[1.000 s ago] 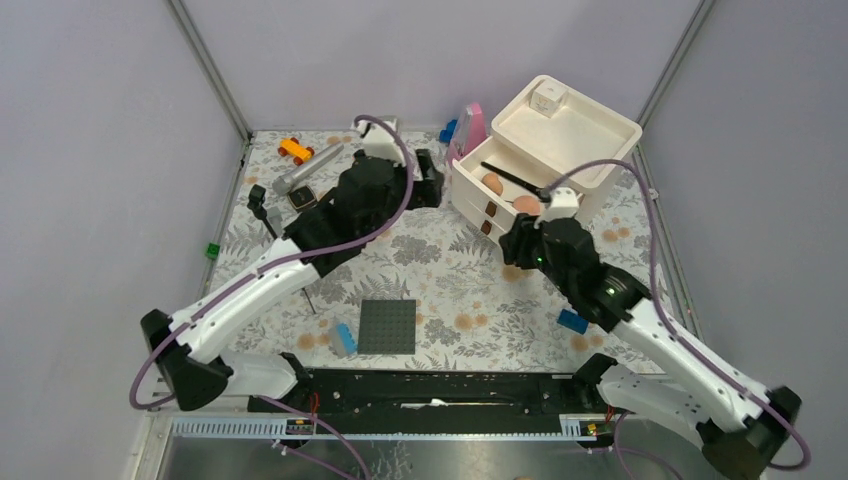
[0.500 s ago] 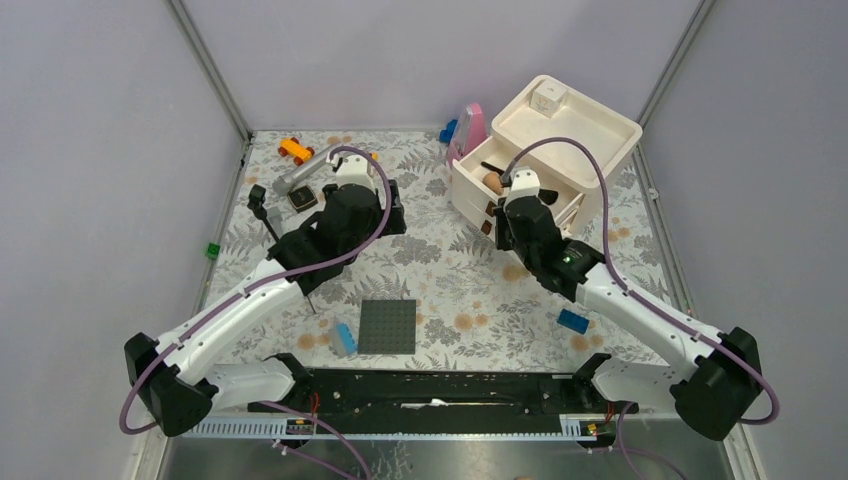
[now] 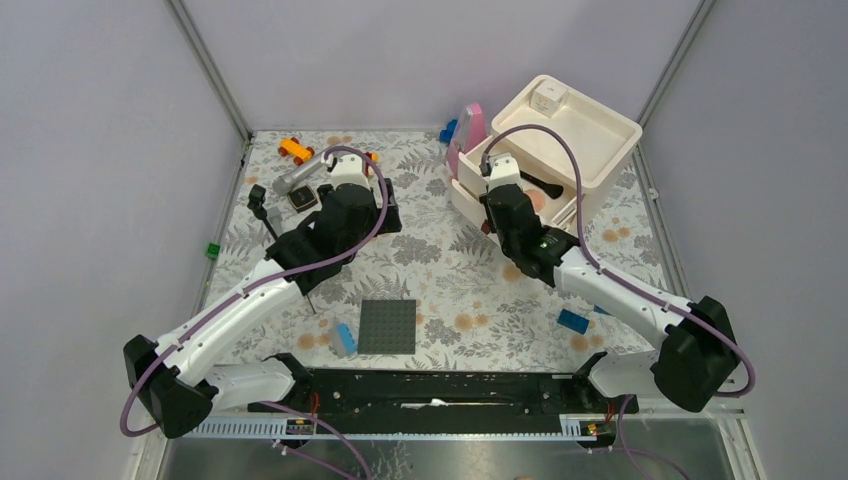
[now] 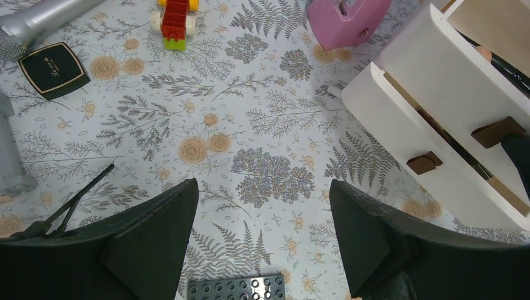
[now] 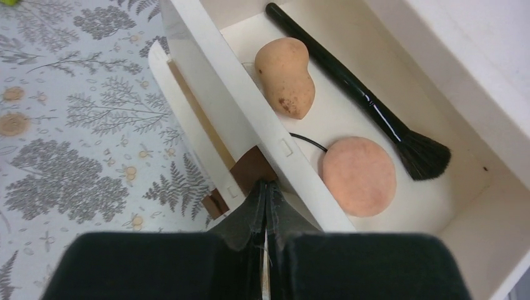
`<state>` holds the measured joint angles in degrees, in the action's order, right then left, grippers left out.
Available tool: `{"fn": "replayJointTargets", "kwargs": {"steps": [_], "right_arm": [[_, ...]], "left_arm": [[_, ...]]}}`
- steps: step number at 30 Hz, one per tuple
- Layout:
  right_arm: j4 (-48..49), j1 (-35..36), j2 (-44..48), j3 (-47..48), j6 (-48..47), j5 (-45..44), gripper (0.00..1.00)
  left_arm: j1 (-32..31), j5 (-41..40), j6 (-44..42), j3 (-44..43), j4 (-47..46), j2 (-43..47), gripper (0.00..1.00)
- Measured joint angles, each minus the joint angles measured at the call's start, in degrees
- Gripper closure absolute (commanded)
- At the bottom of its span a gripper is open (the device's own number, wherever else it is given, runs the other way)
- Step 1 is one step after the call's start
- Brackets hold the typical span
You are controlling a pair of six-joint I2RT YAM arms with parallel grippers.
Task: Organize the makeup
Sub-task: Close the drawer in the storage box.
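Though lilac walls (image 3: pixel 420 60) stand close around the floral tablecloth (image 3: pixel 440 270), the likelier trouble is at the white organiser (image 3: pixel 585 135), upper right. Its open drawer (image 5: pixel 337 125) holds a black brush (image 5: pixel 356 94), beige sponge (image 5: pixel 284 75) and peach puff (image 5: pixel 358 176). The right gripper (image 5: pixel 265 187), fingers pressed together at the brown handle (image 5: pixel 253 170), might slip off or push crookedly and jam it. The left gripper (image 4: pixel 261 187) hangs wide and empty, and a black compact (image 4: pixel 53 69) lies upper left on the cloth.
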<state>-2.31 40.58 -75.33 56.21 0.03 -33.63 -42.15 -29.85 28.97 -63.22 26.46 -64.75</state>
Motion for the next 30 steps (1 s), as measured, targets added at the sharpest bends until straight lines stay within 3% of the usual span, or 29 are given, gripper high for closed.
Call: {"fn": "replayJointTargets", "kwargs": {"steps": [5, 15, 30], "right_arm": [[1.40, -1.14, -1.11, 0.20, -2.38, -1.86, 1.00], [5.40, -11.41, -1.81, 0.79, -3.41, -1.18, 1.00], [8.68, -15.15, -7.17, 3.10, -5.60, -1.22, 1.00]], "left_arm": [[0.00, 0.00, 0.02, 0.02, 0.00, 0.00, 0.16], [0.11, 0.02, 0.04, 0.07, 0.02, 0.00, 0.16], [0.11, 0.04, 0.44, 0.59, 0.00, -0.20, 0.16]]}}
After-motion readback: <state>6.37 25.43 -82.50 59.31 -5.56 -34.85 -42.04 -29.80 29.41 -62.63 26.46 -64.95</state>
